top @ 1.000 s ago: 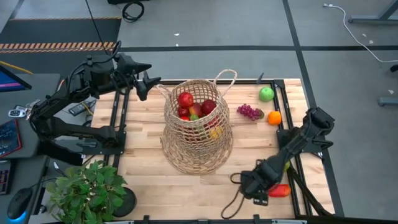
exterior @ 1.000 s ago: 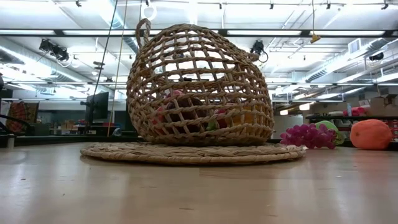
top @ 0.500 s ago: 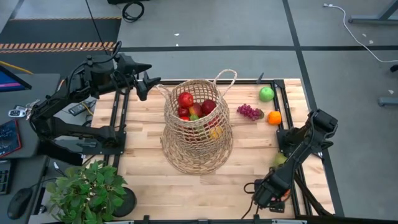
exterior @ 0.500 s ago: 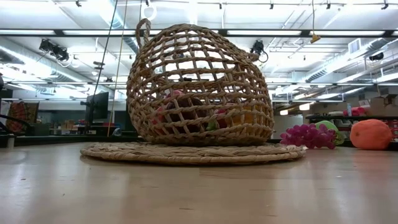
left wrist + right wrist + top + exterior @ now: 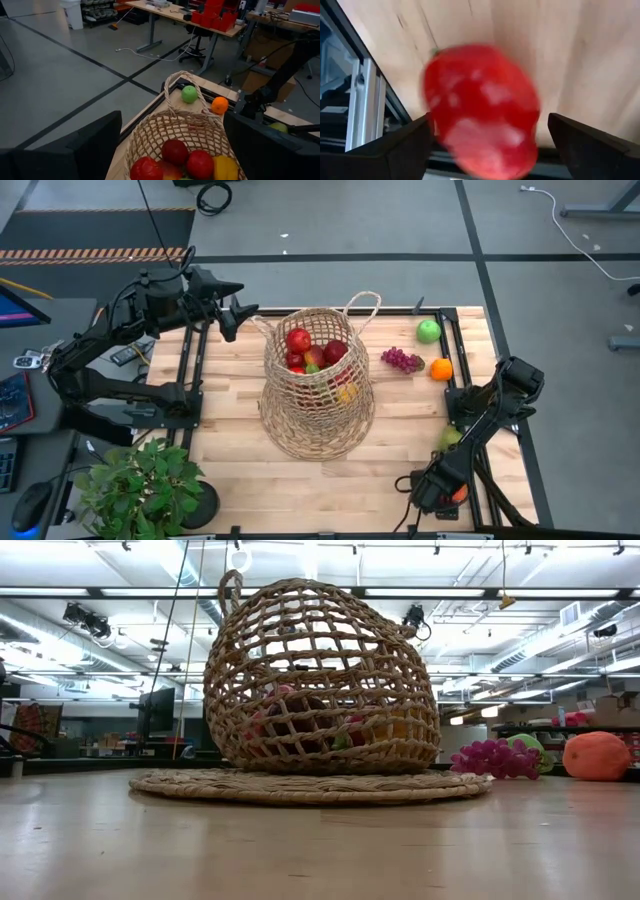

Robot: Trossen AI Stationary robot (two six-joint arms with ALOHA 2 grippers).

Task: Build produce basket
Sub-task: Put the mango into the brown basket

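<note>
The tan wicker basket point(image 5: 318, 395) stands mid-table on its wide woven base point(image 5: 310, 786), with red apples and a yellow piece inside point(image 5: 186, 162). Purple grapes point(image 5: 401, 360), an orange point(image 5: 441, 368) and a green apple point(image 5: 428, 331) lie on the wood at the far right. My right gripper point(image 5: 437, 490) is open at the near right corner, low over a red pepper point(image 5: 482, 107) that sits between its fingers; I see no touch. A yellow-green fruit point(image 5: 450, 437) shows beside that arm. My left gripper point(image 5: 236, 315) waits open by the far left edge, facing the basket.
A leafy potted plant point(image 5: 140, 488) stands at the near left corner. The table's metal frame rail point(image 5: 367, 105) runs close beside the red pepper. Bare wood lies between the basket and the near edge point(image 5: 320, 480). The room's floor and desks show beyond the table.
My right gripper has moved toward the table's near right corner and now covers the red pepper that lay in plain sight beside it a second ago. The basket, the other fruit and the left arm have stayed put.
</note>
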